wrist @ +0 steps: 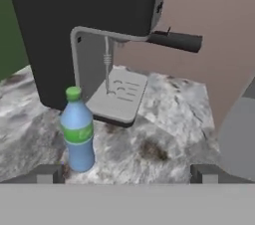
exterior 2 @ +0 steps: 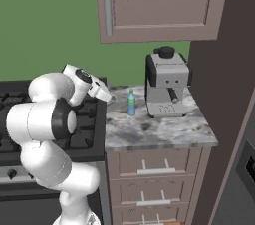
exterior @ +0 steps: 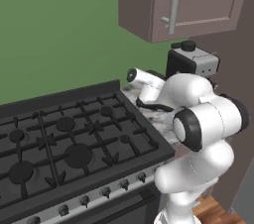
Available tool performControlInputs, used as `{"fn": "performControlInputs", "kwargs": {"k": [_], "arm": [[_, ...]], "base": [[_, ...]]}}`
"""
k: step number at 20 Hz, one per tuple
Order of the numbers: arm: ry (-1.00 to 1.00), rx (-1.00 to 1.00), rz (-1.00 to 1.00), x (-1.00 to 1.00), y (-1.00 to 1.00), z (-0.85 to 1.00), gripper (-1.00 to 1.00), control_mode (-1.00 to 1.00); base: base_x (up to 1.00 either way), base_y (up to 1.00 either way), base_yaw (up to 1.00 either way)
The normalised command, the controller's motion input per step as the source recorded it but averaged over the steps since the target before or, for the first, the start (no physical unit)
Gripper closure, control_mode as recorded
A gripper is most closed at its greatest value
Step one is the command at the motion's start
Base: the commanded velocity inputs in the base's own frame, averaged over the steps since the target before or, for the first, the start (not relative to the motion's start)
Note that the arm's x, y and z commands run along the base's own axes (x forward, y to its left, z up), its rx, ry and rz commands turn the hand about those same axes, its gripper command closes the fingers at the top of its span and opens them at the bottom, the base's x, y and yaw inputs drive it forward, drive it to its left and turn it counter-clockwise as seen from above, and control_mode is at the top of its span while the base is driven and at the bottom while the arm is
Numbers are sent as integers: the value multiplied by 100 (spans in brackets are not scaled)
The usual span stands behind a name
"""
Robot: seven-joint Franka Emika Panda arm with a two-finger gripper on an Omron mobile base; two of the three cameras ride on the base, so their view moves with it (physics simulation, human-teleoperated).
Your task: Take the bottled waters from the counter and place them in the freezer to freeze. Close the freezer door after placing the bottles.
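Bottled water [wrist: 77,129], green cap, blue-tinted: upright on marbled bench [wrist: 169,119], just beside coffee machine [wrist: 84,30], its drip tray behind it. Claw [wrist: 127,173]: spread wide, empty, near the bottle; bottle ahead, toward its left fingertip [wrist: 47,173], not touching.

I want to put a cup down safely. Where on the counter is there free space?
The counter is bare along its front edge, before the bottle and the coffee machine. The back is crowded: bottle beside machine, with only a narrow gap between them.
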Motion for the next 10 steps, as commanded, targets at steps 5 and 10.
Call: {"fn": "performControlInputs", "kwargs": {"k": [5, 10], "arm": [[16, 0, -33, 28, 1, -4, -100, -100], [1, -7, -33, 8, 8, 1, -100, -100]], "base": [[0, 0, 0], [0, 0, 0]]}}
